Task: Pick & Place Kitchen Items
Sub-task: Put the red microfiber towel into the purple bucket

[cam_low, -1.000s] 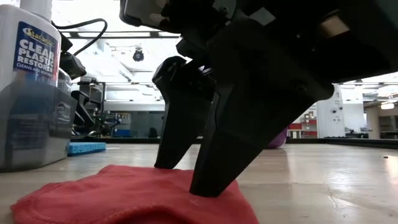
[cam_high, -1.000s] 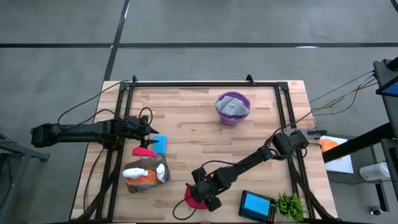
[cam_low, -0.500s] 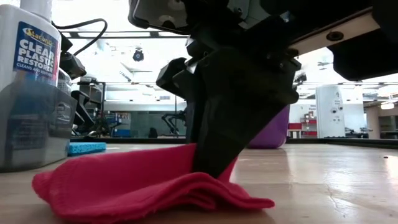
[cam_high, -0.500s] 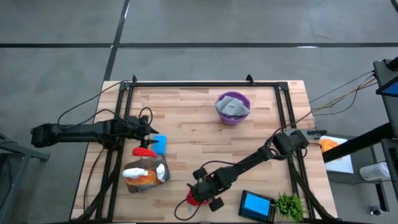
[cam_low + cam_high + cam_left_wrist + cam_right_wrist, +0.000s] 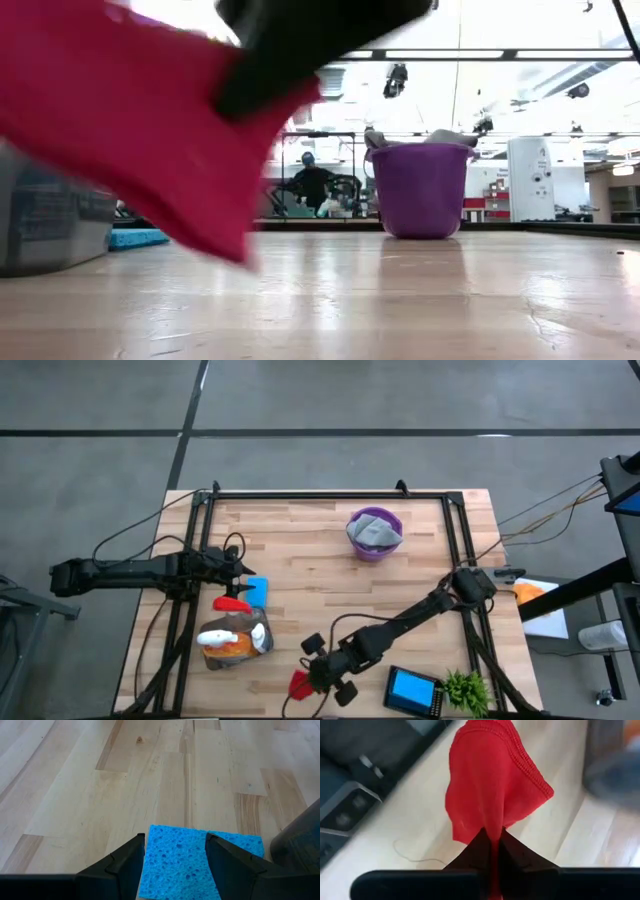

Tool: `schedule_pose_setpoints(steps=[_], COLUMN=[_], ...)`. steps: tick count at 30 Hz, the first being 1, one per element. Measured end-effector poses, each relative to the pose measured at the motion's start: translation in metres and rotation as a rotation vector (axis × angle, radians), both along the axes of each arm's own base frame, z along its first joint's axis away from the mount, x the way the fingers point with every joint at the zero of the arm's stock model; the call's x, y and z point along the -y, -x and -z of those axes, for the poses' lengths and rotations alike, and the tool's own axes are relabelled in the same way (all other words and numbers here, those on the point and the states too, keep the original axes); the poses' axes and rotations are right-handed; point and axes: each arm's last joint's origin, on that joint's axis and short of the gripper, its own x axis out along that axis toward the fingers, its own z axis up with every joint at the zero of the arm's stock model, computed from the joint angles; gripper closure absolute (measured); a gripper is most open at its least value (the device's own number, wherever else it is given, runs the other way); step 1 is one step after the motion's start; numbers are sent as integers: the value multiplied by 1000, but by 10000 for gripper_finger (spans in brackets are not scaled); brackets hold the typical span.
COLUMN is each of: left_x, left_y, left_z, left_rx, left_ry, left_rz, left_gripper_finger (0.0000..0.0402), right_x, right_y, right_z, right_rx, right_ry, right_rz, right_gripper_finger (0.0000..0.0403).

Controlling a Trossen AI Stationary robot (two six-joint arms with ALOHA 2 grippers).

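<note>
Seen from above, the plank-topped bench (image 5: 330, 560) stood on grey concrete floor, while the level view alone opened onto a bright workshop with a person far behind the purple bucket (image 5: 420, 188). The right claw (image 5: 492, 847) was pinched shut on the red cloth (image 5: 490, 780), which hung clear of the bench near its front edge, its long axis running down from the grip. The left claw (image 5: 175, 862) stood parted over a blue sponge (image 5: 192, 860) beside the spray bottles (image 5: 235, 638).
</note>
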Motion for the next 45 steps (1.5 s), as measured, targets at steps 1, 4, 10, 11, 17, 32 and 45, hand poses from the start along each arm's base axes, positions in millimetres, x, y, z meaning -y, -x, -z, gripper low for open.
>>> schedule_pose_setpoints(steps=[1,4,10,11,17,32,45], left_x=[0,0,0,0,0,0,0], left_y=[0,0,0,0,0,0,0], left_z=[0,0,0,0,0,0,0], left_rx=[0,0,0,-1,-1,0,0], left_ry=[0,0,0,0,0,0,0], left_rz=[0,0,0,0,0,-1,-1], left_gripper_finger=[188,188,187,187,187,187,187], right_x=[-1,-1,11,14,36,106,183], right_y=[0,-1,2,3,20,104,171], right_z=[-4,-18,-26,-26,-24,-73,-98], right_rx=[30,141,306,339,570,894,1082], right_ry=[-13,-85,-223,-241,-326,-240,-114], right_rz=[-25,-97,-183,-185,-162,139,375], right_gripper_finger=[385,385,385,385,385,385,385])
